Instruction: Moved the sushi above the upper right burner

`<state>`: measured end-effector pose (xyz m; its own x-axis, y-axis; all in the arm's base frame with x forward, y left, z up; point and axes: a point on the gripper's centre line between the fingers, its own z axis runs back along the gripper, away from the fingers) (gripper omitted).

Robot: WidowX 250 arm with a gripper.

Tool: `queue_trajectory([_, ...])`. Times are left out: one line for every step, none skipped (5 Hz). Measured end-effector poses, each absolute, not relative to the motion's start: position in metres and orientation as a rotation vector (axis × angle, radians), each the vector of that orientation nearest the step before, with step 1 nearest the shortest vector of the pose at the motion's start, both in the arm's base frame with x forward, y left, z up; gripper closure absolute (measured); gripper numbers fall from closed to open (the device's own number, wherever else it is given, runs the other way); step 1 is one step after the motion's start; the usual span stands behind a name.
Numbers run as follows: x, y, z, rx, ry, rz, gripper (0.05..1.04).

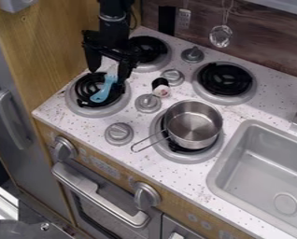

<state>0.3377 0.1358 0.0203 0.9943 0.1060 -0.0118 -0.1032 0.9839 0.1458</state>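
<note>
So the sushi [160, 87] is just sitting on the counter [176, 179] in the middle of the four burners, right by a couple of knobs and not up by the upper right burner [224, 81]. Claw's [107, 75] off to the left of it with its fingers spread, over the blue utensil [103, 89] on the lower left burner [81, 107], and there's a metal pot [193, 124] on the lower right one.

The arm [113, 23] hangs down, jaws apart.
</note>
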Motion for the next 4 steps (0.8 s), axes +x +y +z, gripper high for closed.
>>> queue_trajectory([0.331, 0.133, 0.004, 0.131, 0.066, 0.104, 0.085])
queue_trajectory([0.35, 0.124, -0.011, 0.13, 0.049, 0.075, 0.085])
queue_trajectory([0.378, 0.104, -0.022, 0.114, 0.03, 0.025, 0.085])
queue_trajectory([0.406, 0.097, -0.032, 0.095, -0.012, 0.001, 0.085])
